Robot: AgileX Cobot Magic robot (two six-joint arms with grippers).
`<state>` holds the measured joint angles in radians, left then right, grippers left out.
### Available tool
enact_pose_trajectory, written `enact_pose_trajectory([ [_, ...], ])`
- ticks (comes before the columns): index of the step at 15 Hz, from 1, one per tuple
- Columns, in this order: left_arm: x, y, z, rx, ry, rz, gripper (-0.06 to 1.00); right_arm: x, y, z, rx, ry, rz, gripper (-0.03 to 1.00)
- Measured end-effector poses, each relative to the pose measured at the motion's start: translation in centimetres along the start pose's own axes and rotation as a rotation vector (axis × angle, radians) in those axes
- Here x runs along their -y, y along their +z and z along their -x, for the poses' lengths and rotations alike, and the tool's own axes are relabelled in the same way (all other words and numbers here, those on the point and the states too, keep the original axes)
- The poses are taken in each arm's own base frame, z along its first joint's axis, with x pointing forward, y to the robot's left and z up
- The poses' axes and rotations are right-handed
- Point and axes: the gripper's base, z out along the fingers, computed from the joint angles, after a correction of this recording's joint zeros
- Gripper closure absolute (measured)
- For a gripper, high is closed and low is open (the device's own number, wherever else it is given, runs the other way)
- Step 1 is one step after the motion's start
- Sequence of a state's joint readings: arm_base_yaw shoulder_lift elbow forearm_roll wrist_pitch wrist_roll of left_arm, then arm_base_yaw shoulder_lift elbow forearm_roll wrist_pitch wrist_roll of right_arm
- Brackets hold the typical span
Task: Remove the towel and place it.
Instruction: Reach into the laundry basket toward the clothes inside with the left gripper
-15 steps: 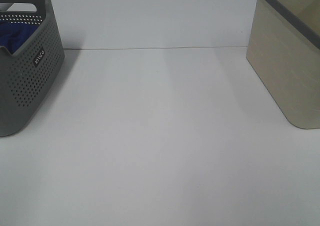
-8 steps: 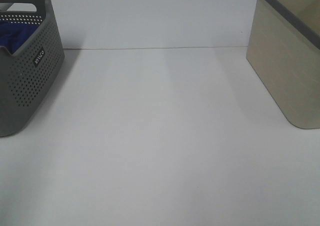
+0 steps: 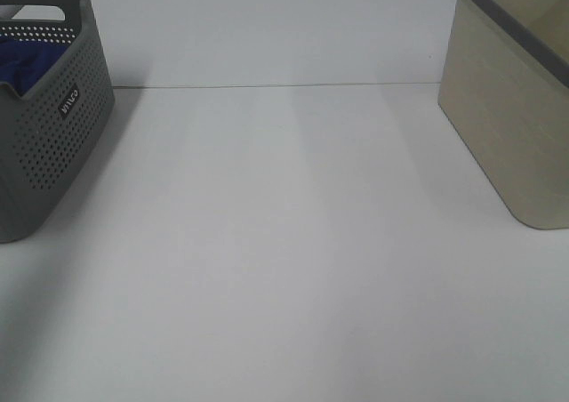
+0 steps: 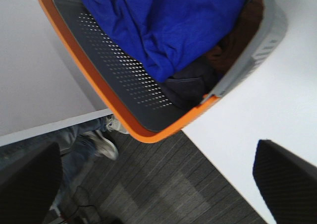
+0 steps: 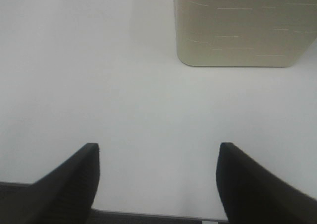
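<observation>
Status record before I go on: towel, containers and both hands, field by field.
towel: crumpled inside the grey basket, not yet removed
grey basket: far left of the table, perforated, orange rim
dark cloths: in the basket, beside the towel
beige bin: far right of the table
left hand: open, empty, apart from the basket
right hand: open, empty, over bare table

High cam: grey perforated plastic basket [image 3: 53,144] runs off the left edge, so only a sliver of the deep-blue woven towel [image 3: 27,64] shows over its rim; white label [image 3: 68,100] on it too small to read. Beige rectangular bin w/ grey rim [image 3: 507,126] clipped at top & right. Left wrist cam: towel runs out of frame, hides most of a dark brown cloth [image 4: 237,35]; shoe [image 4: 101,143] on floor blurred.
</observation>
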<state>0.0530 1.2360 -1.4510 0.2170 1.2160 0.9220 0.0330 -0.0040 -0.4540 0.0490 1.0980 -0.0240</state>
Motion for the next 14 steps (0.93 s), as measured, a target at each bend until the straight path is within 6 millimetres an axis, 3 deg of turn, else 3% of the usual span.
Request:
enact_pose_trajectory([
  [2, -2.9, 2.4, 1.8, -0.055, 0.056, 0.025, -0.05, 0.0, 0.0, 0.0, 0.0, 0.0, 0.0, 0.3],
  [5, -5.6, 8.5, 4.7, -0.117, 0.113, -0.017, -0.05, 0.0, 0.0, 0.0, 0.0, 0.0, 0.0, 0.3],
  [8, -5.1, 15.9, 5.9, -0.199, 0.258, -0.131, -0.05, 0.0, 0.0, 0.0, 0.0, 0.0, 0.0, 0.3],
  [11, -4.5, 22.8, 6.7, -0.236, 0.383, -0.112, -0.05, 0.0, 0.0, 0.0, 0.0, 0.0, 0.0, 0.3],
  [14, -3.5, 26.7, 7.1, -0.226, 0.419, -0.122, -0.05, 0.0, 0.0, 0.0, 0.0, 0.0, 0.0, 0.3],
])
